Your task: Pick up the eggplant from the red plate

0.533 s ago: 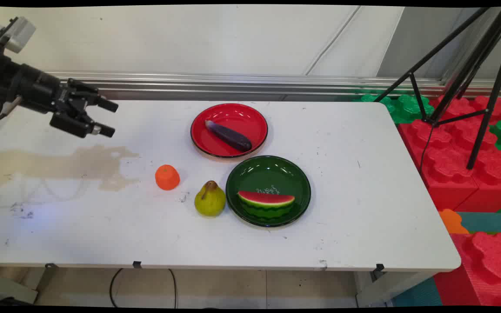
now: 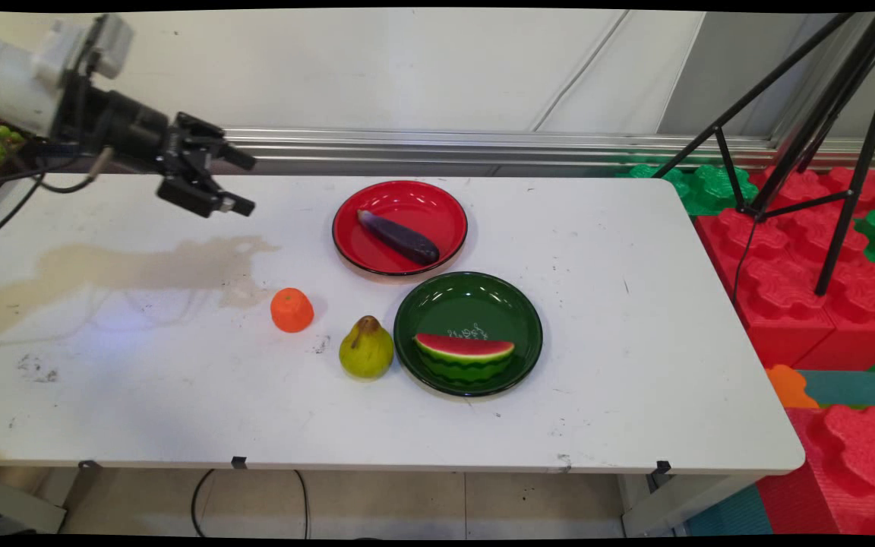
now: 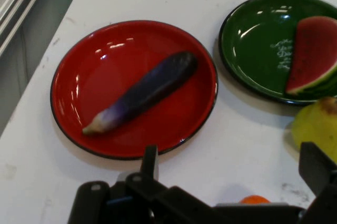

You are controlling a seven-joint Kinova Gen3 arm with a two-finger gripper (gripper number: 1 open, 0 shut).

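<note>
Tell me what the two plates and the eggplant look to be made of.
Red plate: glossy, probably plastic or lacquered melamine; it shows sharp white highlights and a thin dark rim. Green plate: the same shiny finish, with bright glints and a small pale print. Eggplant: likely a plastic or rubber toy; its skin is matte, fading evenly from purple to a pale tip.

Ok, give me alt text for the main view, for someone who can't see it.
An open black gripper hovers left of a red plate holding an eggplant. Nearer: an orange, a pear, a green plate with watermelon.
</note>
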